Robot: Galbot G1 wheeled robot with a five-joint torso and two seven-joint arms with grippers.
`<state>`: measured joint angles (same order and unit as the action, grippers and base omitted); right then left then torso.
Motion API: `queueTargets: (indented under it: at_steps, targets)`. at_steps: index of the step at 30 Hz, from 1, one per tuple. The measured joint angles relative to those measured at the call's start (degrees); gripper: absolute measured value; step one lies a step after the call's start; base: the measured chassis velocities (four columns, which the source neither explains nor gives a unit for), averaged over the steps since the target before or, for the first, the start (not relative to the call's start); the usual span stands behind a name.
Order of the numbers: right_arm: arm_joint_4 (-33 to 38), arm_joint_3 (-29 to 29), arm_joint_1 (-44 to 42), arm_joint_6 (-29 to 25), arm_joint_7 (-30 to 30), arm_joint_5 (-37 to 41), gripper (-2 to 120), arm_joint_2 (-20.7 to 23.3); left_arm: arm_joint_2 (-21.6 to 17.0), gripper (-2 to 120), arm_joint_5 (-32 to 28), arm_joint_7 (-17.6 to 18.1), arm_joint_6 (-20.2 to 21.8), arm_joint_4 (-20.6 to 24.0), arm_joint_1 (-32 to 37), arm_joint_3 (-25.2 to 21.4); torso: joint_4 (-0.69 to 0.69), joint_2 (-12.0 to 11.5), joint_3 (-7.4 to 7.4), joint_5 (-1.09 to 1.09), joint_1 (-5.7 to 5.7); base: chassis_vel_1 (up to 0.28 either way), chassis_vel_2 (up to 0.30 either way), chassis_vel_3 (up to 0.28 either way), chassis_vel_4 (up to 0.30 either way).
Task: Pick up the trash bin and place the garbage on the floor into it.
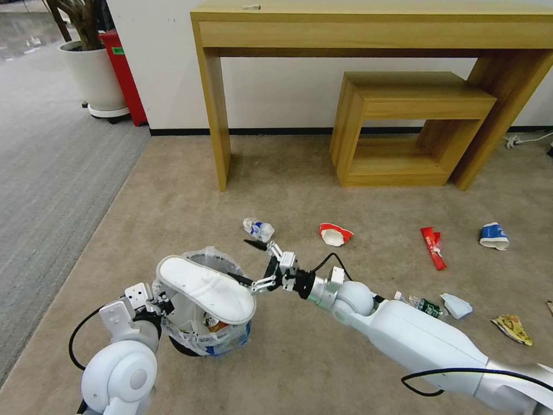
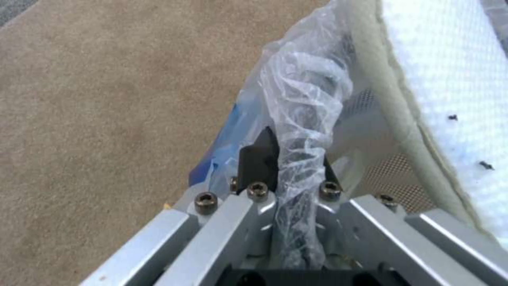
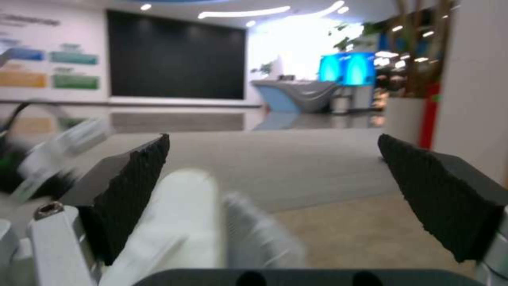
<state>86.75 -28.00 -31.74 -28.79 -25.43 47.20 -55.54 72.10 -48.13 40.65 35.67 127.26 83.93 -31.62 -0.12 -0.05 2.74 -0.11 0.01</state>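
The left gripper (image 1: 156,301) is clenched on the rim of the small bag-lined trash bin (image 1: 203,337), a white slipper (image 1: 206,288) lying across its mouth, while the right gripper (image 1: 252,262) hangs beside the bin with jaws spread.

Left gripper (image 2: 288,159) pinched closed low at left; right gripper (image 1: 253,262) spread wide.

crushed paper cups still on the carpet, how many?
2. Red-white cup beyond the right gripper, to its right; blue-white cup far right. The right arm may hide others.
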Motion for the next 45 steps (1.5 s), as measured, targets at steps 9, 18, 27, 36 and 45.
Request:
queueTargets:
  at_steps: [9, 18, 27, 36, 45]
  targets:
    - [3.98, 5.79, -1.17, 2.83, 10.67, 1.75, 100, 0.59, -0.1, 1, -0.25, -0.08, -0.07, -0.09, -0.02, -0.51, 0.0, 0.0, 0.0, 0.0, 0.0, 0.0, 0.0, 0.0, 0.0]
    - [5.58, 11.9, -3.29, 6.86, 17.98, 2.39, 100, 2.76, 0.45, 1, -0.5, -0.11, -0.17, -0.22, -0.34, -0.97, 0.0, 0.0, 0.0, 0.0, 0.0, 0.0, 0.0, 0.0, 0.0]
    - [5.48, 19.72, -8.23, 7.74, 22.78, 2.07, 100, 6.69, 0.29, 1, -1.66, 0.11, -0.2, -0.4, -0.88, -2.06, 0.0, 0.0, 0.0, 0.0, -0.01, 0.0, 0.0, 0.0, 0.0]
    - [4.96, 27.92, -17.38, 7.76, 24.82, 0.68, 100, 8.47, -0.29, 1, -3.61, 1.01, -0.16, -0.03, -1.5, -3.84, 0.0, 0.0, 0.0, 0.0, -0.01, 0.0, 0.0, 0.0, 0.0]
    - [5.32, 31.39, -22.15, 8.22, 26.49, -0.32, 100, 8.75, -0.72, 1, -3.96, 1.2, -0.13, 0.52, -1.18, -4.31, 0.0, 0.0, 0.0, 0.0, 0.0, 0.0, 0.0, 0.0, 0.0]
